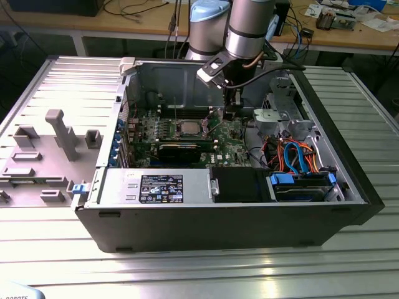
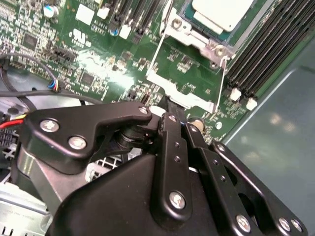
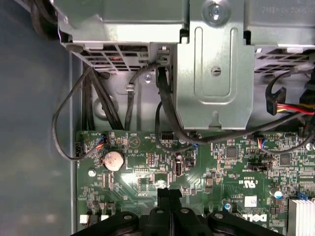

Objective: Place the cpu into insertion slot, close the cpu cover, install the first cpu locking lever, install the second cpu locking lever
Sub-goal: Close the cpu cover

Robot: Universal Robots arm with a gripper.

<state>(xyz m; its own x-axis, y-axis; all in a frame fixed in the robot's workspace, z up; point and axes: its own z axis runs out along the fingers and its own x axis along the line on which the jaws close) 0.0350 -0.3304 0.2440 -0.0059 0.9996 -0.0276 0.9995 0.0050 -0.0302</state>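
Note:
The cpu [image 2: 221,12], silver-topped, lies in the insertion slot [image 2: 189,30] on the green board; in the exterior view the cpu [image 1: 187,128] sits mid-board. The cpu cover [image 2: 183,91] is swung open, its thin silver frame reaching from the slot toward my gripper, with green board showing through its window. My gripper [image 2: 178,117] is shut with nothing between its black fingers [image 3: 169,195]. Its tips are right at the cover's free edge, and I cannot tell whether they touch. In the exterior view my gripper [image 1: 229,113] hangs over the board to the right of the slot.
The open case [image 1: 224,218] walls in the board. A black card [image 1: 179,151] lies in front of the slot and memory slots [image 2: 275,44] run beside it. A metal drive cage [image 3: 211,69] with black cables [image 3: 167,113] and orange and blue cables [image 1: 299,159] crowd the exterior view's right.

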